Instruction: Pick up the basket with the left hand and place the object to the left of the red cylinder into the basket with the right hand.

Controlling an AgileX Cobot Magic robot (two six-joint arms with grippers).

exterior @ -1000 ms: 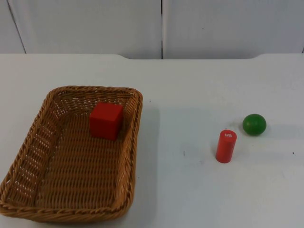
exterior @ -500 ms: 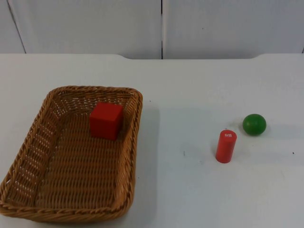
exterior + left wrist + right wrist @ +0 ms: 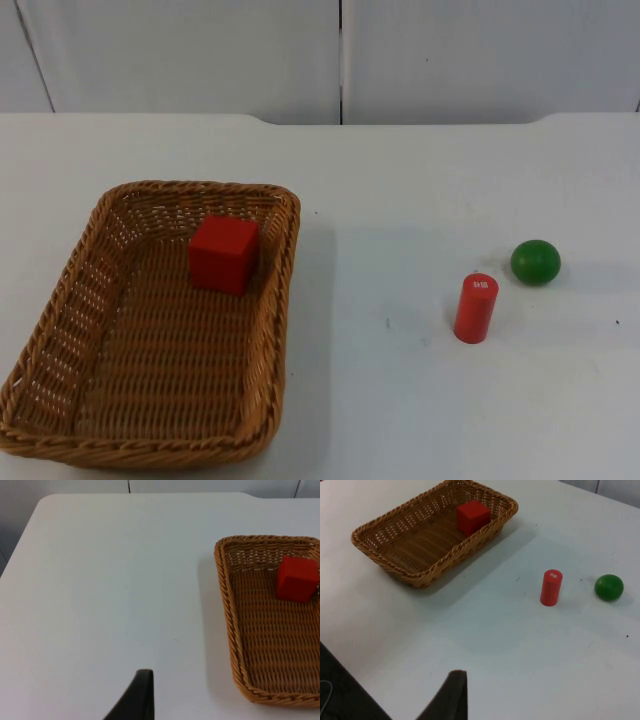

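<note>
Backdrop: grey partition wall is seen across the upper edge of the top view, split by a dark vertical seam.
Surface: white counter, smooth and matte, with a few small dark specks near the middle right.
Basket: wicker basket, rectangular with rounded corners and a braided rim, is set flat on the counter at the lower left of the top view; its weave is tan-brown and open along the walls.
Cube: red cube, plain and sharp-edged, is placed inside the basket near its far right wall.
Cylinder: red cylinder, upright on the counter at the right of centre, with a small white mark on its top face.
Ball: green ball, round and smooth, lies just beyond and to the right of the cylinder, apart from it.
Left claw: one black fingertip is seen above bare counter, beside the basket and clear of it; opening cannot be told, nothing is held.
Right claw: one black fingertip is seen over bare counter, well apart from the cylinder; opening cannot be told, nothing is held.
</note>
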